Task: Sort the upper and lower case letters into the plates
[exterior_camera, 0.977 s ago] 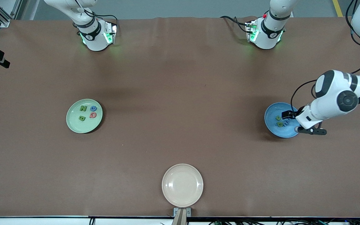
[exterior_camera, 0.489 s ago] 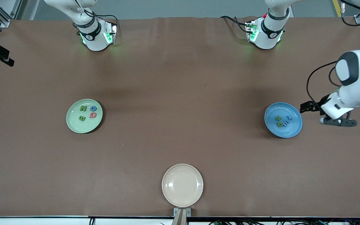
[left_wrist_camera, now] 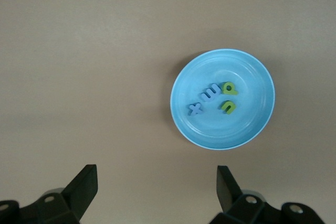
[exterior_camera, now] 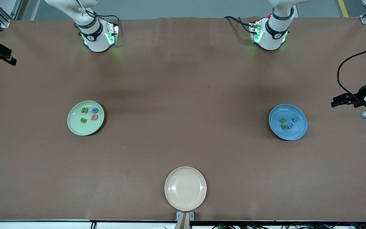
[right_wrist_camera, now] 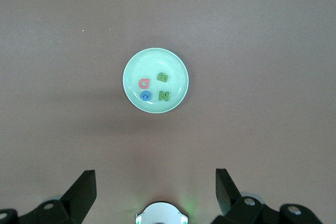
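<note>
right gripper (right_wrist_camera: 155,192), fingers spread wide and empty, hangs high off to the side of the pale green plate (exterior_camera: 75,125), which holds four capital letters (exterior_camera: 89,114). the beige plate (exterior_camera: 185,188) sits bare. the blue plate (exterior_camera: 294,133) holds four lowercase letters (exterior_camera: 287,123); left gripper (left_wrist_camera: 157,187), wide and empty, hangs beside it. sorting looks finished.

Brown table with three plates and two arm bases

The brown table (exterior_camera: 183,95) carries a pale green plate (exterior_camera: 85,118) toward the right arm's end, a blue plate (exterior_camera: 288,122) toward the left arm's end, well apart from it, and a beige plate (exterior_camera: 185,188) between them, nearest the front camera at the table's near edge. The right arm's base (exterior_camera: 95,38) and the left arm's base (exterior_camera: 270,35) stand along the table's edge farthest from the front camera.
</note>
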